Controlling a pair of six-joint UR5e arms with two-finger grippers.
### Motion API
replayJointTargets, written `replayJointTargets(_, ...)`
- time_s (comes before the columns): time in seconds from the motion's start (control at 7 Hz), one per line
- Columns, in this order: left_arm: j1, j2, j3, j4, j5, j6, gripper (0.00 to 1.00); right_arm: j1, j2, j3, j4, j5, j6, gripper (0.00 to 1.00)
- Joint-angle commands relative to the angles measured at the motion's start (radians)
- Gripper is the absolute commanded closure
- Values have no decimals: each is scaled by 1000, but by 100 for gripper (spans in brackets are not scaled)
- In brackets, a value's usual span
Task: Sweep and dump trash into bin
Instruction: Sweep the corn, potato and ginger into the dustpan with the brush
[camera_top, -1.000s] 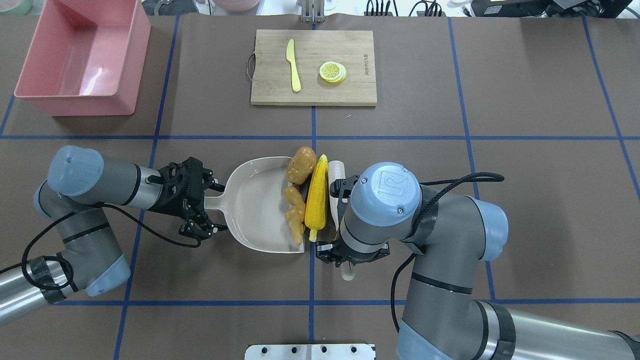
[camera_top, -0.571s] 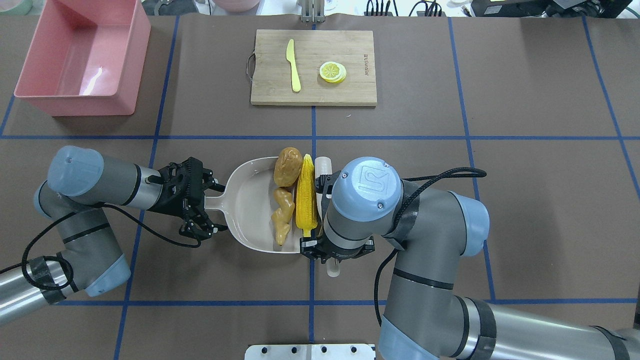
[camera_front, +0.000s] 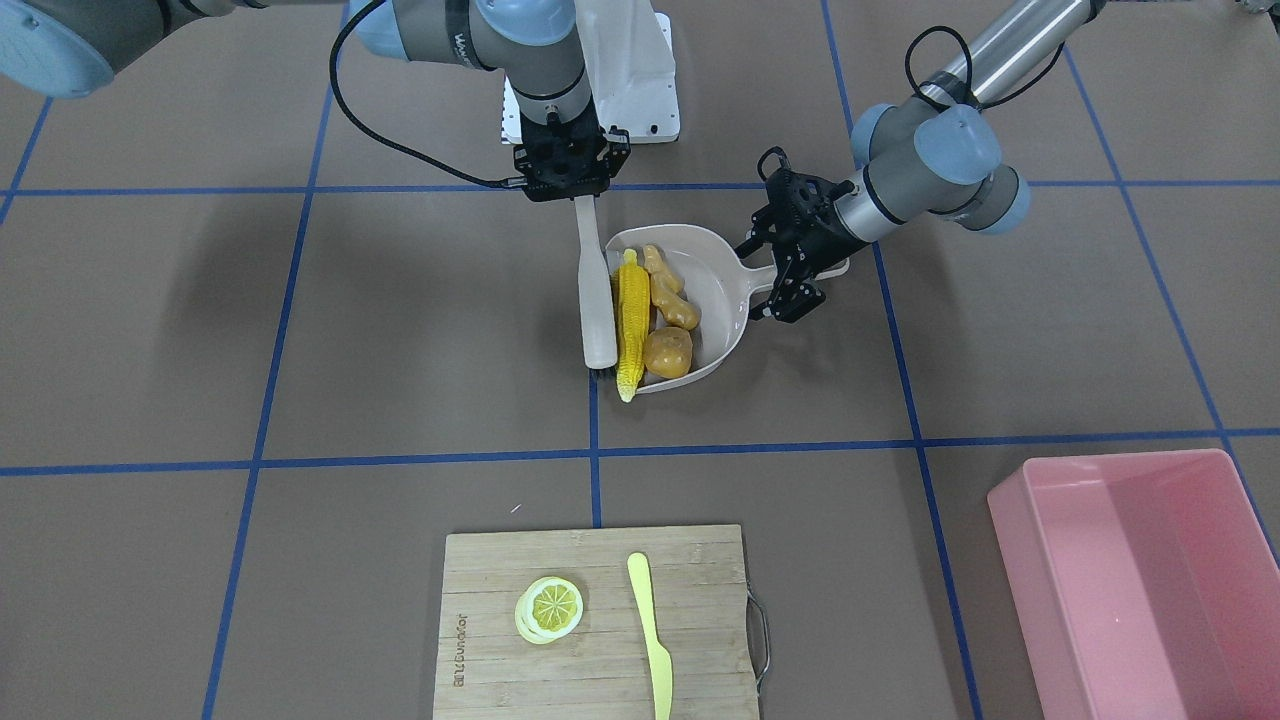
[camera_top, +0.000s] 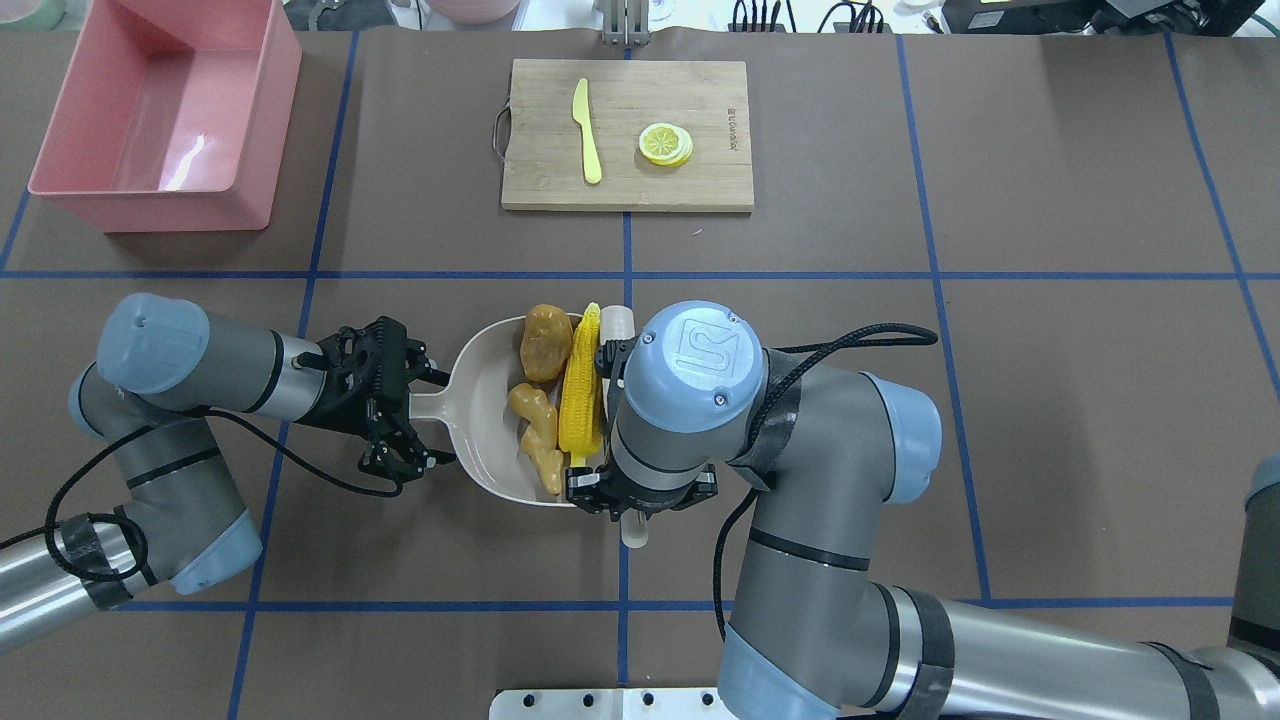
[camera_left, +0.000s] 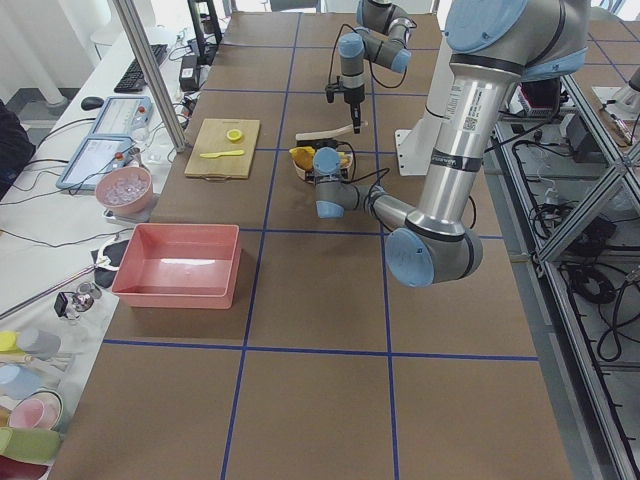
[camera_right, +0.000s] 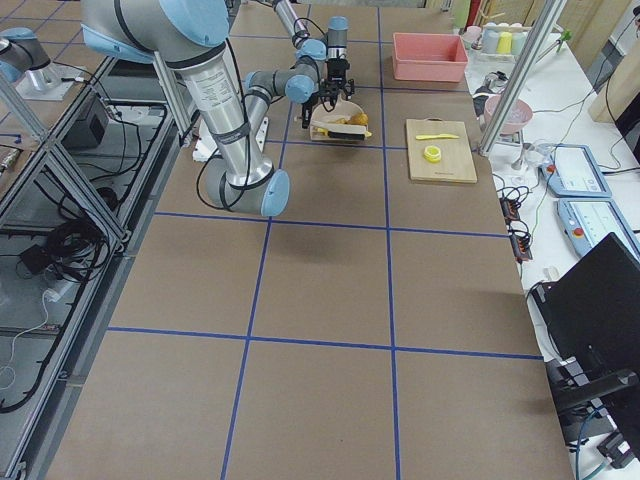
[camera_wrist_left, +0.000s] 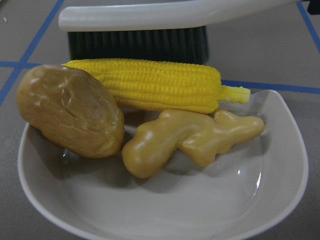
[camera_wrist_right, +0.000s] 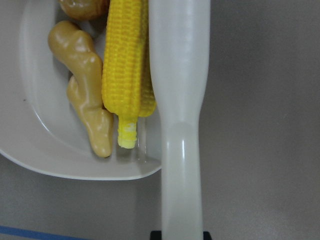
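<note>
My left pincer (camera_top: 415, 410) is open around the dustpan (camera_top: 480, 400) handle, my right pincer (camera_front: 578, 195) clenched on the brush (camera_front: 597, 300), whose bristles touch the corn (camera_top: 580, 395) at the pan's lip. The ginger (camera_top: 535, 435) and potato (camera_top: 543, 343) lie deeper in, and the bin (camera_top: 150, 210) stands well apart. The toys look light, hard and slick, so I judge they roll easily: I carry by the handle, lip tipped up.

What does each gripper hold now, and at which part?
Left gripper: nothing, open around the dustpan handle. Right gripper: the brush, by the end of its handle.
</note>
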Motion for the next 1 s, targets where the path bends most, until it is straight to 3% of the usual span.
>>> replayJointTargets(0.0, 0, 0, -1, 0, 0, 0, 3, 0, 31, -44, 11, 1, -3, 100)
replayJointTargets(0.86, 0, 0, -1, 2, 2, 0, 3, 30, 83, -74, 3, 40, -12, 100)
